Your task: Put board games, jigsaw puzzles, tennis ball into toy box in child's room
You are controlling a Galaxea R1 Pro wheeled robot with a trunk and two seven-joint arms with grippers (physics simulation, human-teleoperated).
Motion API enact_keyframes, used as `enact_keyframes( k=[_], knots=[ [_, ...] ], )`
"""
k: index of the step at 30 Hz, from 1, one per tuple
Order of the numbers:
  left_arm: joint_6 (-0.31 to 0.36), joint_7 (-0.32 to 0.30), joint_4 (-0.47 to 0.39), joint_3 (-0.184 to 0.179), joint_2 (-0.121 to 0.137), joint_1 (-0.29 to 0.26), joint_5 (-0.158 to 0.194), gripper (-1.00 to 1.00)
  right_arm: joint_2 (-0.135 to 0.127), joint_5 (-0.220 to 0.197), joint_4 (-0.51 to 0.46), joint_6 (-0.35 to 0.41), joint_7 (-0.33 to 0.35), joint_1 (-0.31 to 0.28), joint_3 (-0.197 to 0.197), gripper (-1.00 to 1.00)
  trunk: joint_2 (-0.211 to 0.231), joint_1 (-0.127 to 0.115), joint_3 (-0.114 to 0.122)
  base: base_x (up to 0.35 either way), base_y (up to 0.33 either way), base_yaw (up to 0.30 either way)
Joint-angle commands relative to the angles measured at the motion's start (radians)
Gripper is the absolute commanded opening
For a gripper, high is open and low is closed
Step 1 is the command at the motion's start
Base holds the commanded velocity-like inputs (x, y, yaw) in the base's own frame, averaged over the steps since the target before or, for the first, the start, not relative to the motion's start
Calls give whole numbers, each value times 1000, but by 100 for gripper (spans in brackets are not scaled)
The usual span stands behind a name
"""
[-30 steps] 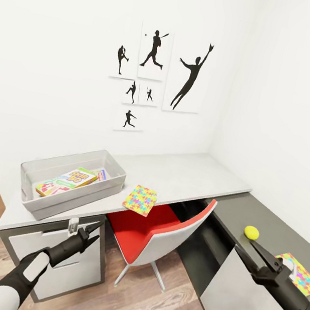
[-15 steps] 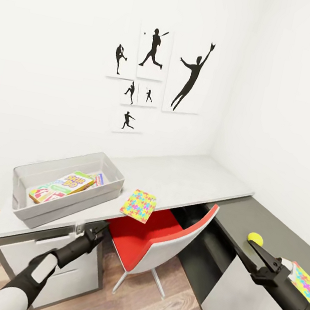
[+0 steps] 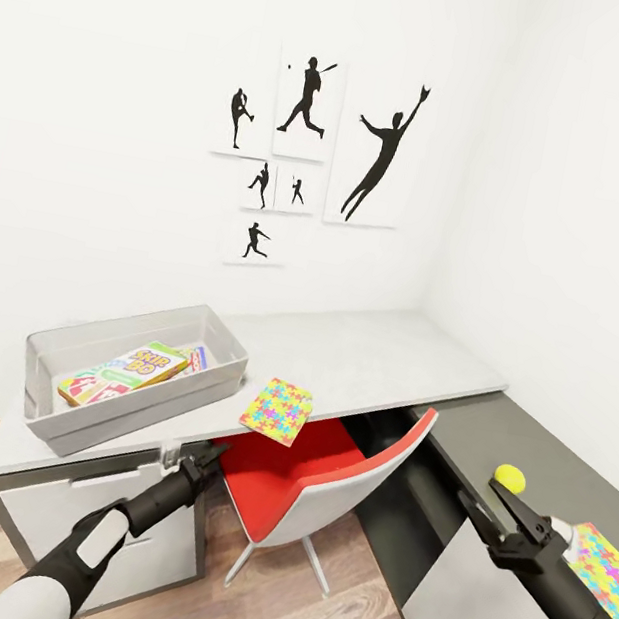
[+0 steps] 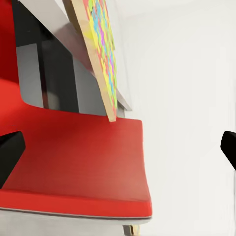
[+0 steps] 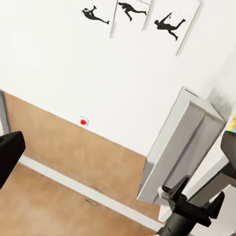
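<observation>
Skip-Bo box (image 3: pixel 126 371) in see-through rolled-rim toy box (image 3: pixel 229 361), left gripper (image 3: pixel 207 458) and right gripper (image 3: pixel 490 506) both spread.

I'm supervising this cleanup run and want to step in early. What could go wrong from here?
The jigsaw puzzle overhangs the light grey desk's front edge above the red chair; a nudge from the open left hand might tip it off. The tennis ball sits loose on the dark section near the open right hand, so a clumsy approach could roll it away.
</observation>
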Motion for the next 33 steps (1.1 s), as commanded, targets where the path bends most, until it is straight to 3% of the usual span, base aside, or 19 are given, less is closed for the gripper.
enact_keyframes(
  k=[1,13,25,33],
  knots=[
    [8,-2,0,5,-7,-1,1,100,5,4,1,4,5,-1,-2,100,-1,0,-1,0,0,0],
    [11,-5,0,6,-17,-1,1,100,21,5,5,4,5,-1,-2,100,-1,0,-1,8,0,0],
    [11,0,0,5,-24,-1,0,100,32,-1,-1,4,13,-1,-2,100,-1,0,-1,143,-32,0],
    [11,0,0,3,-30,-1,-1,100,22,-10,-21,4,55,-6,-5,100,-1,0,-1,9,-2,0]
  ],
)
